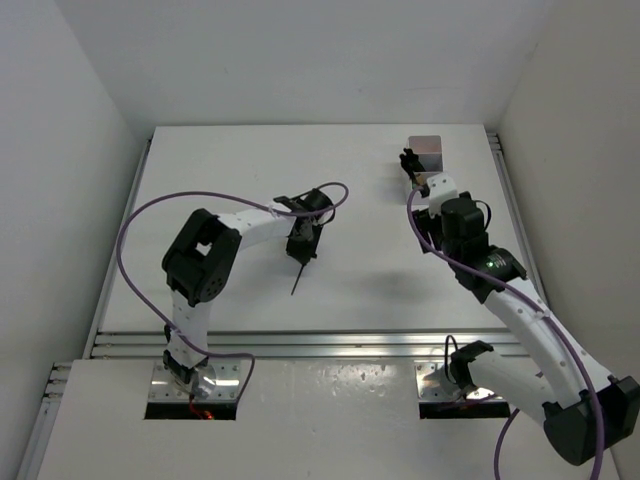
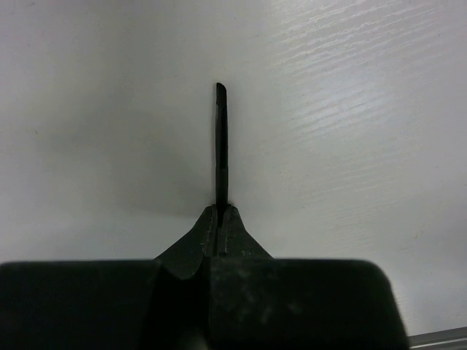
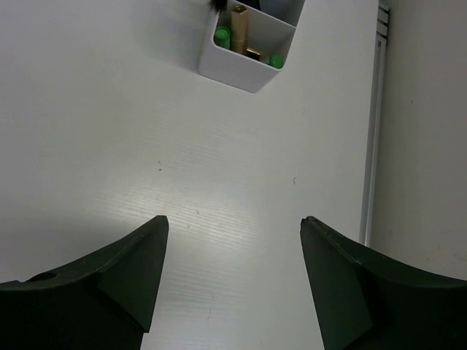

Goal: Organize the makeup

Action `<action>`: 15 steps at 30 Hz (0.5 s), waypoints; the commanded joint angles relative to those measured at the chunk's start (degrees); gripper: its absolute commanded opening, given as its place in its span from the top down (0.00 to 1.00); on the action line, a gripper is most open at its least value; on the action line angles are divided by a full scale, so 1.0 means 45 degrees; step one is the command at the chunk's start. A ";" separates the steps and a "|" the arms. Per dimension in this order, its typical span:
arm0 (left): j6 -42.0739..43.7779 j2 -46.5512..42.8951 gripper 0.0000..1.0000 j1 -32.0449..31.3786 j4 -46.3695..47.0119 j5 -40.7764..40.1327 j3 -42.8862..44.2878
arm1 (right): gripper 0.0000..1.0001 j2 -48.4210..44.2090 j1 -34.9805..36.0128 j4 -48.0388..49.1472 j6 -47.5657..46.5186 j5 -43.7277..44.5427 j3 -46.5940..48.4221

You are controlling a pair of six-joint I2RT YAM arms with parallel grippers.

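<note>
Left gripper (image 2: 220, 217) hovering over the middle of the desk (image 1: 230, 170), jaws clamping a thin black pencil (image 2: 221, 146) jutting out past them, right gripper (image 3: 233, 226) hovering near the far right corner, jaws standing apart and empty, box (image 3: 248, 74) there holding green tubes (image 3: 222, 36) and a tan cylinder (image 3: 239, 22).

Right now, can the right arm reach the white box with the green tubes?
Probably yes. The right pincer is open and points toward the white box, and only bare table lies between them.
</note>
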 commanded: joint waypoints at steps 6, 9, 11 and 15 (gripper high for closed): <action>0.1140 -0.0515 1.00 0.1335 0.0218 0.1771 0.1923 | 0.25 -0.0110 0.0088 0.0408 -0.0889 -0.4851 0.0173; 0.1824 -0.1335 1.00 0.1746 0.0530 0.2496 0.3232 | 0.24 0.0317 0.0068 0.1109 -0.0446 -0.7851 0.0290; 0.2216 -0.1900 1.00 0.1883 0.0725 0.2886 0.4092 | 0.24 0.0881 0.0088 0.1444 0.0005 -0.8525 0.0446; 0.2687 -0.2819 1.00 0.1883 0.1738 0.3686 0.4661 | 0.25 0.2016 0.0146 0.3631 0.2207 -0.9911 0.0855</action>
